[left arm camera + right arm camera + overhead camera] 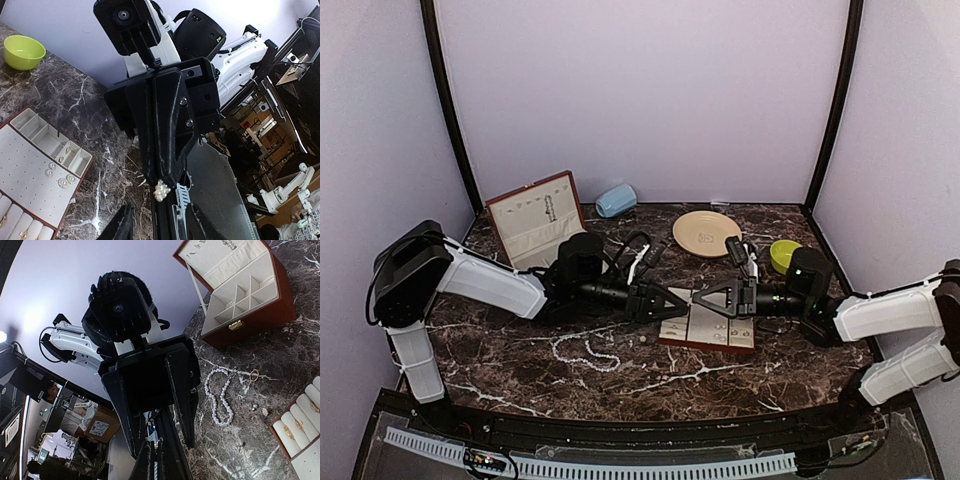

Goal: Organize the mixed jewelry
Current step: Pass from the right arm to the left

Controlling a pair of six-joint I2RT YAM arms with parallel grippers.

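Top external view: the left gripper (682, 300) and right gripper (708, 297) meet tip to tip, directly above the cream slotted tray (678, 330). I judge this to be a mid-air handover, staged over the tray so that a dropped piece lands on lining rather than on the table (770, 375).

Right gripper: fingers pressed together, pinching a small pearl cluster (160, 190) at the very tips.
Left gripper: fingers spread, one on either side of the right gripper's tips. It is not closed on anything I can see.

Items not yet sorted: the pearl strand (218, 396) lies looped on the table, below the left gripper and to its outer side. A gold ring (254, 375) sits just beside the strand. Two tiny pieces (260, 410) lie near the tray's edge.

Containers:
- **Tray:** pale studs (60, 179) sit on its flat perforated panel and gold pieces (288, 430) are tucked in its ring rolls. The small compartments mostly show bare lining.
- **Red-brown box** (260, 315)**,** behind the left gripper: the lid is up and a small silvery piece lies in one compartment. Marks on the lid lining are too small to identify.
- **Green bowl** (22, 51)**,** beyond the right gripper: I see nothing in it.
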